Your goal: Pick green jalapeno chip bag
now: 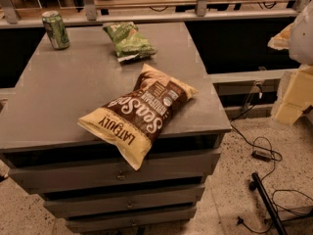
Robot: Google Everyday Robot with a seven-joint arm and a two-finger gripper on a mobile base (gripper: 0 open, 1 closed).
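Observation:
The green jalapeno chip bag (128,40) lies crinkled on the far middle of the grey cabinet top (58,97), with its pale label patch up and its silvery torn edge toward me. My gripper (282,39) shows as a pale shape at the right edge of the camera view. It is off the cabinet's right side, far from the green bag, and nothing is seen in it.
A large brown-and-cream Late July chip bag (139,112) lies across the front, overhanging the cabinet's front edge. A green drink can (55,30) stands at the far left corner. Drawers (117,175) sit below the top. Cables (264,153) lie on the floor at right.

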